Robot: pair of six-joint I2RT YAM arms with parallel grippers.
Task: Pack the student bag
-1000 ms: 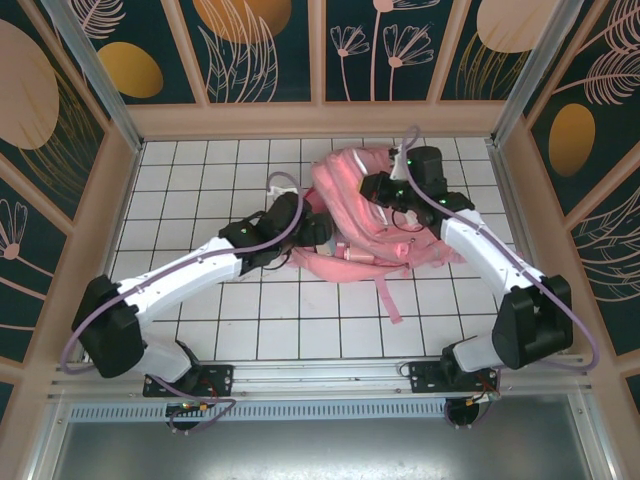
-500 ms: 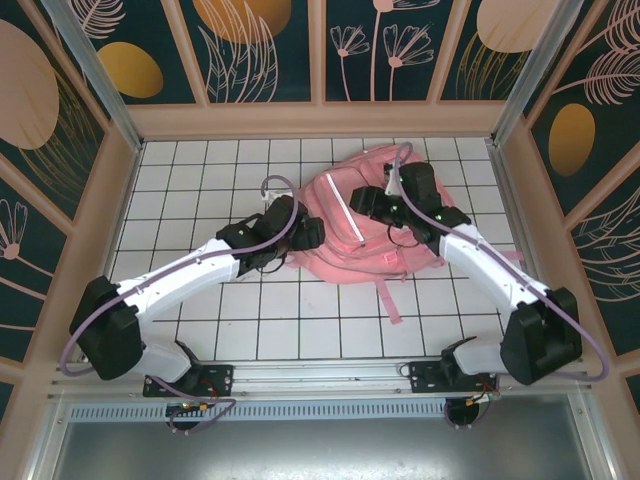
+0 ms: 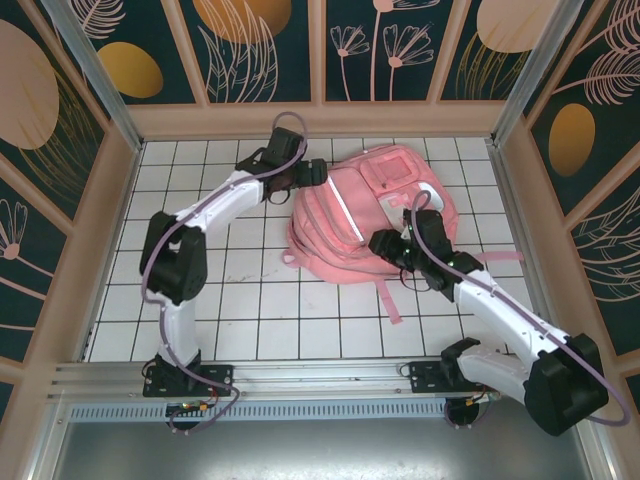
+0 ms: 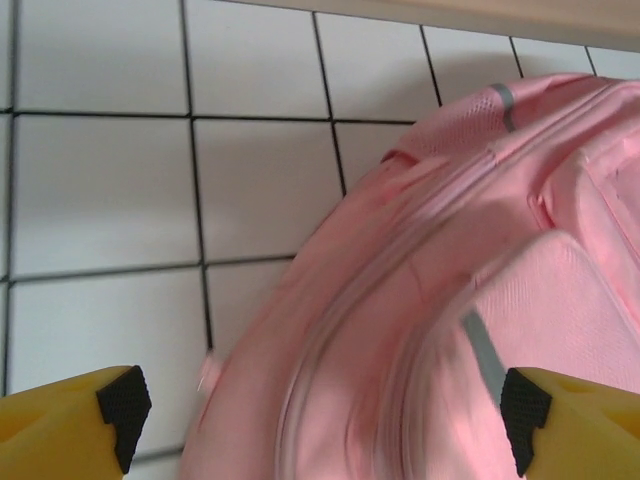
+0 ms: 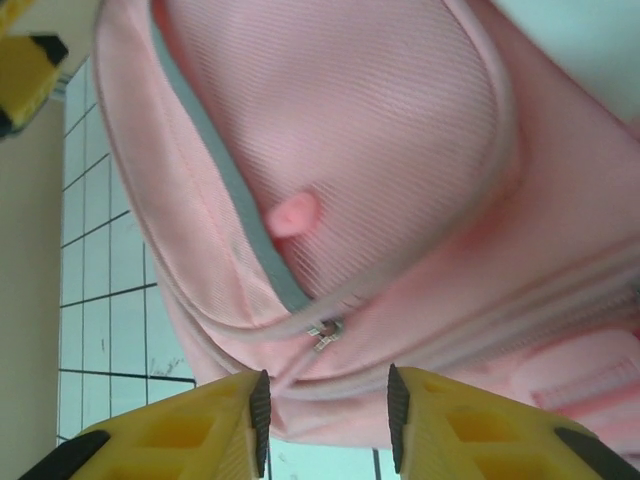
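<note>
One rounded, ribbed-weave pink student bag [image 3: 372,215] on square-tiled table [image 3: 230,305]

- student bag [image 3: 375,215]: was pink fabric throughout, with a fine ribbed weave; pink straps
- reflective strip [image 3: 347,212] on the bag: was pale grey
- table [image 3: 200,300]: was white tile, ruled with a dark grid
- left gripper [image 4: 320,420]: had yellow fingers and black pads
- right gripper [image 5: 328,412]: had yellow fingers with dark inner edges
- left arm [image 3: 207,210] and right arm [image 3: 500,315]: were white-shelled with black joints
- cables [image 3: 290,116]: were lilac
- walls [image 3: 270,50]: were dark teal panels with orange and peach rounds and pale line-drawn leaves and flowers; frames were a light wood tone
</note>
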